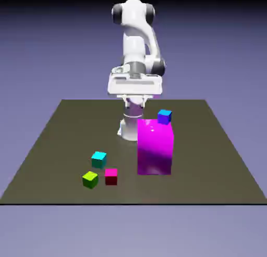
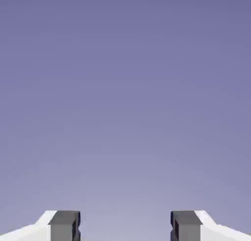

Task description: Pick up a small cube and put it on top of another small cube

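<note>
My hand (image 1: 135, 101) is spread, nothing between the fingertips (image 2: 64, 225); in the hand view they sit well apart at the bottom edge, only blue-violet backdrop (image 2: 125, 112) past them. Exterior view: hand is up over the far part of the bench (image 1: 68, 141), in front of my arm's base (image 1: 129, 129), above the bench and touching none of the cubes.

Cyan cube (image 1: 99, 160): on the bench, toward the exterior view's left, well apart from my hand. It's turned a bit, top face lit. Lime-green cube (image 1: 90, 180) is near it, closer to the camera and slightly further to the exterior view's left. Red-pink cube (image 1: 111, 177) is near both, to the exterior view's right of the lime-green one. Gaps show between all three, so no contact there. All three are directly on the bench, no stack among them.

Big magenta block (image 1: 155, 148) stands on the bench to the exterior view's right of those three, much bigger than any cube. Blue cube (image 1: 165, 117) shows at its upper edge, exterior view's right side; can't tell if it rests on the block or sits behind it.
</note>
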You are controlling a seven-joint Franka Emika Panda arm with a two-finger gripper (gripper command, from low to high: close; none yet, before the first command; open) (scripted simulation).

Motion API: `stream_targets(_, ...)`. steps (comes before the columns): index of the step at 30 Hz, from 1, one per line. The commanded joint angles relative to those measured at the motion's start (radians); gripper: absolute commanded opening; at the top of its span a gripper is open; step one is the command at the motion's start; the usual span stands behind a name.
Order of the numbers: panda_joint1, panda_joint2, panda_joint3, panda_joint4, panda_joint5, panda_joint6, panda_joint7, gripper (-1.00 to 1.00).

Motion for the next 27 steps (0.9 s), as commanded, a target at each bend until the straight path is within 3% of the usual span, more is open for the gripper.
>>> stream_targets(1, -0.014, 0.036, -0.021, -0.001, -0.005, -0.025, -0.006, 0.00)
stream_targets(14, -0.200, 0.503, -0.287, -0.012, -0.069, -0.342, -0.080, 0.00)
stream_targets(23, -0.305, 0.768, -0.144, 0.007, 0.084, -0.101, -0.187, 0.00)
stream_targets(24, -0.305, 0.768, -0.144, 0.007, 0.084, -0.101, -0.187, -1.00)
stream_targets(27, -0.277, 0.696, -0.183, 0.002, 0.042, -0.167, -0.158, -1.00)
